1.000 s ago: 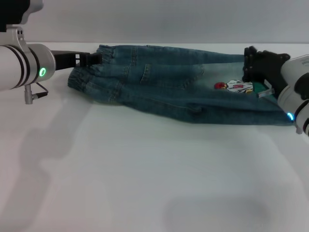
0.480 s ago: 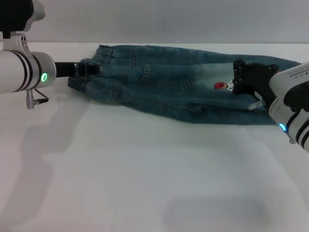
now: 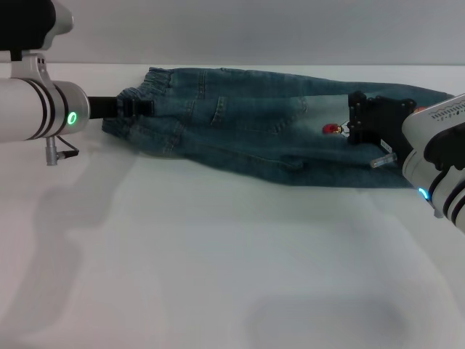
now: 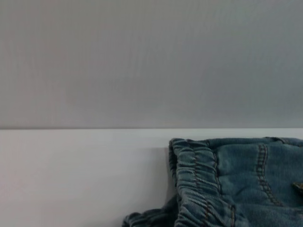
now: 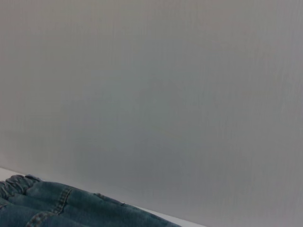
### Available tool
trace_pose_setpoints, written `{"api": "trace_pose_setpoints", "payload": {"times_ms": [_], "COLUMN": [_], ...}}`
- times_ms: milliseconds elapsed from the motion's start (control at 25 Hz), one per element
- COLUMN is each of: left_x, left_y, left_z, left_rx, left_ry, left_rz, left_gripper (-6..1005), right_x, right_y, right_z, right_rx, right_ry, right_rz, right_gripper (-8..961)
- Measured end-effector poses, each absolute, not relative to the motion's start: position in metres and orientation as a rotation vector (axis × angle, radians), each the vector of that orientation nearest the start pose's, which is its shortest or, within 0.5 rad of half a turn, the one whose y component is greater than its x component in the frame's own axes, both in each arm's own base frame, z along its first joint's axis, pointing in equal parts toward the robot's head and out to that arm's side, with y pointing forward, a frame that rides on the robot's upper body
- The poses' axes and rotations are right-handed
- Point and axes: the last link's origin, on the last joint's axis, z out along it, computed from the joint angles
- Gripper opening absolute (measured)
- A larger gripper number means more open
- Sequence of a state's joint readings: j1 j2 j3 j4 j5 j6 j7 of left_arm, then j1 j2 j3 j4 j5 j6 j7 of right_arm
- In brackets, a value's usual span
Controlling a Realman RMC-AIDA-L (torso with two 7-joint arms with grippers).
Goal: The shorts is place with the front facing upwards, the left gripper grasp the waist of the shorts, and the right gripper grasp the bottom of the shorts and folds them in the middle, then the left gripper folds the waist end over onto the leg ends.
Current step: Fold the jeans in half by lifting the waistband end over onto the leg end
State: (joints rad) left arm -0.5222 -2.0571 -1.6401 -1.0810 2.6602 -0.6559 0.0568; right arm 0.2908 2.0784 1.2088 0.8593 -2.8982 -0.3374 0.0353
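While the near table (image 3: 218,276) lies bare, the shorts (image 3: 254,123) stretch lengthwise across its far side, already folded along the middle — judging by the doubled layers. Right gripper (image 3: 367,123) sits over the leg ends (image 3: 418,98); left gripper (image 3: 138,106) meets the waist (image 3: 156,83). The right one is shut, the left one open. Next: carry waist onto hems.

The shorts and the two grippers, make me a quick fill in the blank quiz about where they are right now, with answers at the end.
1. The shorts are made of blue ____ fabric.
2. The left gripper is at the ____ end of the shorts.
3. The arm carrying the right gripper shows a ____ light.
4. The shorts lie on a ____ table.

Missing words: denim; waistband; blue; white
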Motion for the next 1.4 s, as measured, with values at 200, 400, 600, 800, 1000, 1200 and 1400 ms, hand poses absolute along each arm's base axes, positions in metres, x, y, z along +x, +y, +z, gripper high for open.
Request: {"api": "trace_pose_setpoints", "payload": {"times_ms": [200,400,600,800,1000,1200,1400], "left_x": [-0.23,-0.231,-0.233,-0.235,-0.235,-0.24,-0.241], "left_y": [0.427,0.429,0.43,0.431,0.431,0.433,0.433], "left_z": [-0.01,-0.014,-0.017,-0.015,-0.01,-0.008,-0.008], "left_rx": [-1.918,-1.923,-1.923,-1.906,-1.896,-1.877,-1.872], "left_ry": [-1.195,-1.203,-1.221,-1.238,-1.232,-1.246,-1.245], "left_rz": [-0.135,-0.121,-0.111,-0.119,-0.14,-0.137,-0.138], "left_gripper": [854,844,831,818,806,793,780], "right_x": [0.251,0.252,0.253,0.252,0.252,0.252,0.252], "right_y": [0.365,0.365,0.366,0.367,0.367,0.367,0.368], "right_z": [-0.058,-0.057,-0.056,-0.056,-0.057,-0.058,-0.058], "right_rx": [-1.932,-1.927,-1.929,-1.931,-1.939,-1.943,-1.945], "right_ry": [0.567,0.57,0.574,0.571,0.569,0.57,0.574], "right_rz": [0.455,0.456,0.446,0.445,0.436,0.431,0.425], "right_gripper": [0,0,0,-1,-1,-1,-1]}}
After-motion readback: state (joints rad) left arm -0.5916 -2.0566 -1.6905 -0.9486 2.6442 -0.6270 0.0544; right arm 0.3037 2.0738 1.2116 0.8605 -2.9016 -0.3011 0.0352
